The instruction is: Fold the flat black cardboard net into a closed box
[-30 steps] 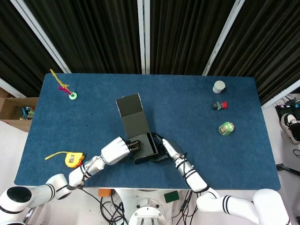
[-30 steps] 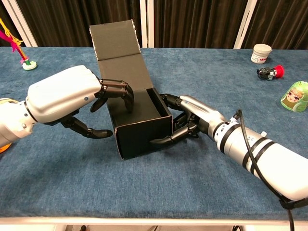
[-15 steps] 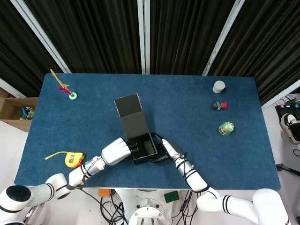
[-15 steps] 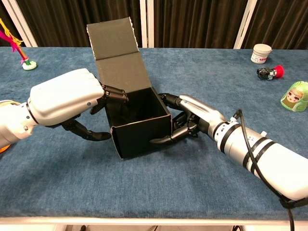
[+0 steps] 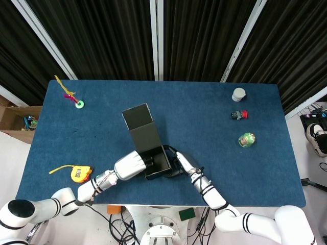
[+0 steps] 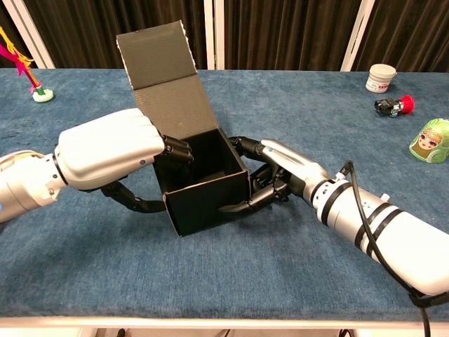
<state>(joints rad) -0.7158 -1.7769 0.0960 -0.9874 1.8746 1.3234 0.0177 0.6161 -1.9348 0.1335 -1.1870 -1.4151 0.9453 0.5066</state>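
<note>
Black box (image 6: 208, 203) standing open-topped between the two hands, near the front edge of the table (image 5: 204, 127), walls up, lid flap (image 6: 165, 81) rising from the back wall and leaning away, its end panel creased upward. Same box (image 5: 156, 162) from above showing a dark hollow, flap (image 5: 141, 126) stretching away from the hands.

Left hand (image 6: 112, 149) pressed against the box's left wall, fingers (image 6: 179, 149) hooked over the rim into the hollow, thumb curled low beside the outer wall near the front corner; gripping that wall. From above, left hand (image 5: 130, 166) touching the box's left side.

Right hand (image 6: 270, 175) against the right wall, fingers (image 6: 242, 202) spread and reaching along the wall to the front corner, bracing rather than pinching. From above, right hand (image 5: 183, 163) just beside the box.

Well to the left of the left hand: tape measure (image 5: 76, 173); farther off, a green-based toy (image 5: 76, 102). Well right of the right hand: white jar (image 6: 381, 76), red-capped piece (image 6: 393, 105), green doll (image 6: 429, 140).
</note>
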